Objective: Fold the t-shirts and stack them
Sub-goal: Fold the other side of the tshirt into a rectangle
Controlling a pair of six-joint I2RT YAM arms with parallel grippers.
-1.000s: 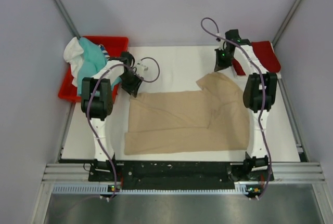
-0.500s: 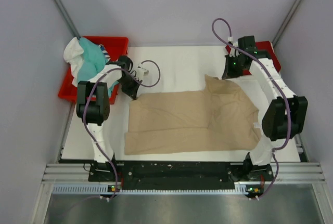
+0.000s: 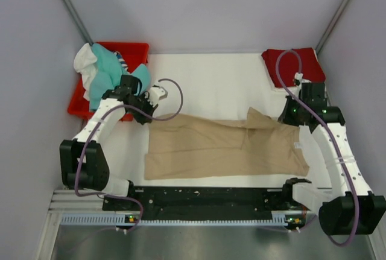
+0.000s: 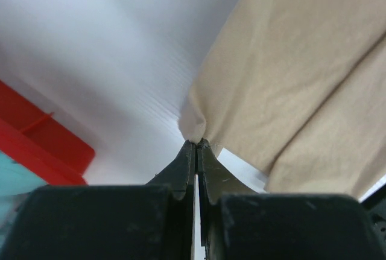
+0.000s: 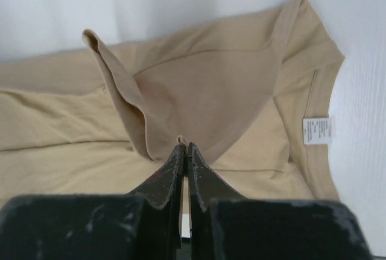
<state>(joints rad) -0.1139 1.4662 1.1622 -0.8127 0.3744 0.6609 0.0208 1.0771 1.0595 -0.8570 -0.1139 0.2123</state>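
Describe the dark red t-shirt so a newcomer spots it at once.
Start at the white table and go to its far right corner. The dark red t-shirt lies there, folded flat. Unlike the tan t-shirt spread mid-table, it is folded; unlike the bright red tray far left, it is soft cloth.

You can count five shirts: one tan shirt [image 3: 217, 145] on the surface [image 3: 211, 79], one red shirt [image 3: 307, 64] at the far right, and one teal shirt, one white shirt and one striped shirt in the tray [image 3: 136, 47] at the far left. You have one tray and one surface. There are two arms, the left arm [image 3: 96, 121] and the right arm [image 3: 332, 151], and two tools, the left tool [image 4: 196, 143] and the right tool [image 5: 184, 146].
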